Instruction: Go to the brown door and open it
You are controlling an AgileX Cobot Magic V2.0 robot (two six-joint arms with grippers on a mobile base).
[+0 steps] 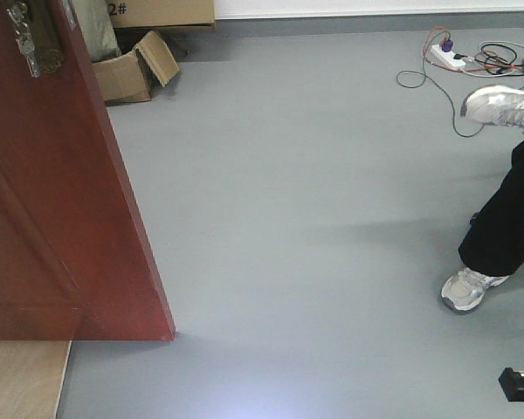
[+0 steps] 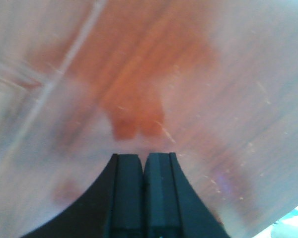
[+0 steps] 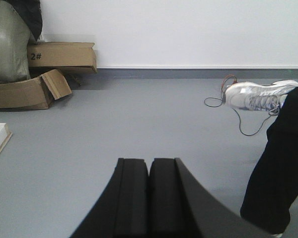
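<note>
The brown door [image 1: 52,201] fills the left of the front view, its free edge slanting down to the grey floor, with a silver handle [image 1: 24,39] at the top left. Its reddish-brown face [image 2: 154,74] fills the left wrist view, blurred and very close. My left gripper [image 2: 144,156] is shut with nothing between its pads, its tips right at the door's surface. My right gripper [image 3: 149,160] is shut and empty, pointing across open floor away from the door.
A person's legs and white sneakers [image 1: 472,288] stand at the right. Cardboard boxes [image 1: 131,70] sit behind the door by the wall. A power strip with cables [image 1: 450,59] lies at the far right. A pale wooden board [image 1: 22,380] lies at the bottom left.
</note>
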